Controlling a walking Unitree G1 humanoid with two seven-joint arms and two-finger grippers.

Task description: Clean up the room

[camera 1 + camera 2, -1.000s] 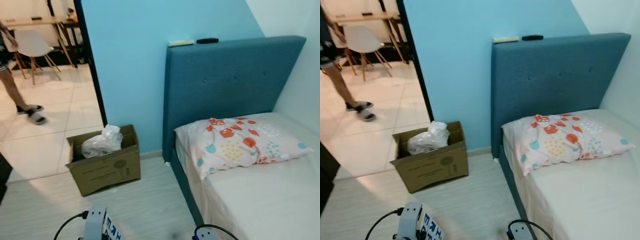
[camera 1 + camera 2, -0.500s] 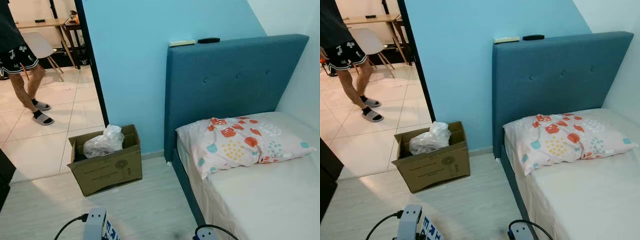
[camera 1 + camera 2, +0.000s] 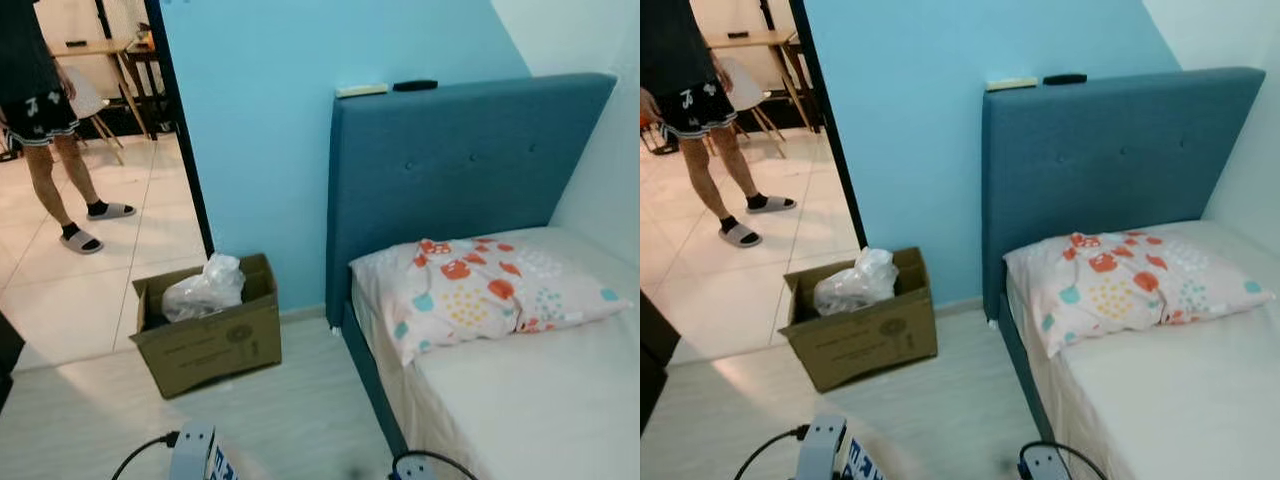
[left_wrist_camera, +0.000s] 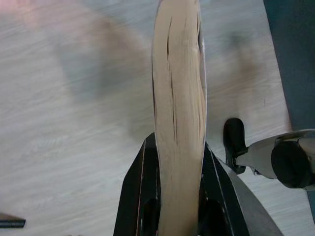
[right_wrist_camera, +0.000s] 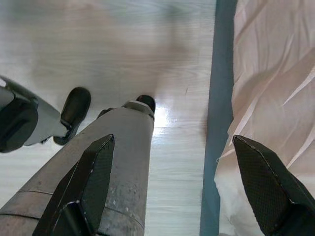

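Here my left gripper (image 4: 178, 196) hangs low over the floor (image 4: 74, 123), clamping a book (image 4: 178, 108); right gripper (image 5: 182, 182) spread wide. The person (image 3: 45, 90) has stepped further into view.

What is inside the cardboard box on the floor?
The cardboard box holds a crumpled clear plastic bag that sticks up above its rim. Whatever lies under the bag is hidden by it and by the box walls.

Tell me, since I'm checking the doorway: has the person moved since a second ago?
Yes. The person has stepped in from the view's left edge toward the table.
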